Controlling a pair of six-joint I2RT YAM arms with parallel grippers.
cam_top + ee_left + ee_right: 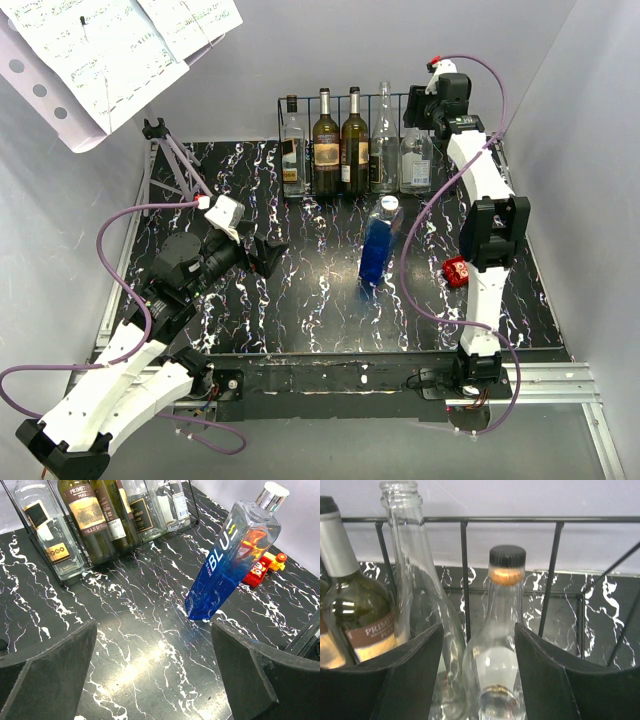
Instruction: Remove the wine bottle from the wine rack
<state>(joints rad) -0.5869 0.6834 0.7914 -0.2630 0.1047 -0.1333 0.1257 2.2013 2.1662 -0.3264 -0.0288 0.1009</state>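
Right gripper [477, 630]: released astride black-capped bottle [507, 575], far-right corner | left gripper [154, 630]: released | risk: finger toppling neighbouring clear bottle [405, 525]

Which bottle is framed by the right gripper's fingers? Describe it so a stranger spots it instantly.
Find the wire rack at the far edge of the table, then take the rightmost bottle in it. It is short, clear and black-capped, while its taller clear neighbour has no cap.

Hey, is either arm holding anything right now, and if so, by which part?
Nothing is held. The right pincer stands open astride the black-capped clear bottle; the left pincer hangs open above the table.
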